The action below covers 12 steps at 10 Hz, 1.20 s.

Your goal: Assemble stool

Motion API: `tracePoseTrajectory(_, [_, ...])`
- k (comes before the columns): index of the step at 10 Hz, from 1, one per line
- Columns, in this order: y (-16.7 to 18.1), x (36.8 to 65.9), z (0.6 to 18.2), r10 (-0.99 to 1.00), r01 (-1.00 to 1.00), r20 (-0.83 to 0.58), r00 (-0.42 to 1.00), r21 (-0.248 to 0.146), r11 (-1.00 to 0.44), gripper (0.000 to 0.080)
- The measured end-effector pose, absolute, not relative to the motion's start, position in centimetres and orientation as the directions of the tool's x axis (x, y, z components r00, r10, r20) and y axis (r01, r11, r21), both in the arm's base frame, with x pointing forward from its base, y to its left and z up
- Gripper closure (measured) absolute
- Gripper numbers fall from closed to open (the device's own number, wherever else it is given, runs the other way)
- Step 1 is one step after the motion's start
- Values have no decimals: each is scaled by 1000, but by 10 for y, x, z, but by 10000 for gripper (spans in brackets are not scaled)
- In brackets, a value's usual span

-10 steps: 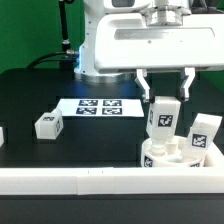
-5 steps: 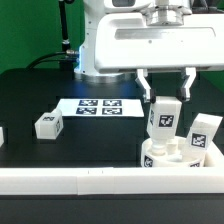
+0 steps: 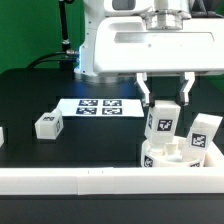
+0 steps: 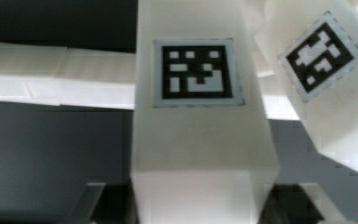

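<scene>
— Where is our leg?
— Our gripper [image 3: 164, 100] squeezes the leg [image 3: 161, 124] by its top. It stands tall, straight under the gripper, touching the round seat [image 3: 160, 158], near us on the exterior view's right.
— What do we see on it?
— White, blocky, smooth plastic with a black square tag. A second leg [image 3: 205, 135] stands just beside it.
</scene>
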State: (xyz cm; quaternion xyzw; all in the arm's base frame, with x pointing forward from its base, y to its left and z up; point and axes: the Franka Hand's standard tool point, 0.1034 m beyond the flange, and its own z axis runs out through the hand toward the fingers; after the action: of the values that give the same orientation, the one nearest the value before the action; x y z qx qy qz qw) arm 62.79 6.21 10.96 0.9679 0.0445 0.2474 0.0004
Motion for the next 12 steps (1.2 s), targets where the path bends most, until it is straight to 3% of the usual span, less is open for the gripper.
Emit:
tracePoseTrajectory(5, [60, 621, 97, 90, 85, 481, 872, 31, -996, 469])
tracePoseTrajectory(12, [57, 622, 96, 95, 76, 577, 811, 57, -995, 468])
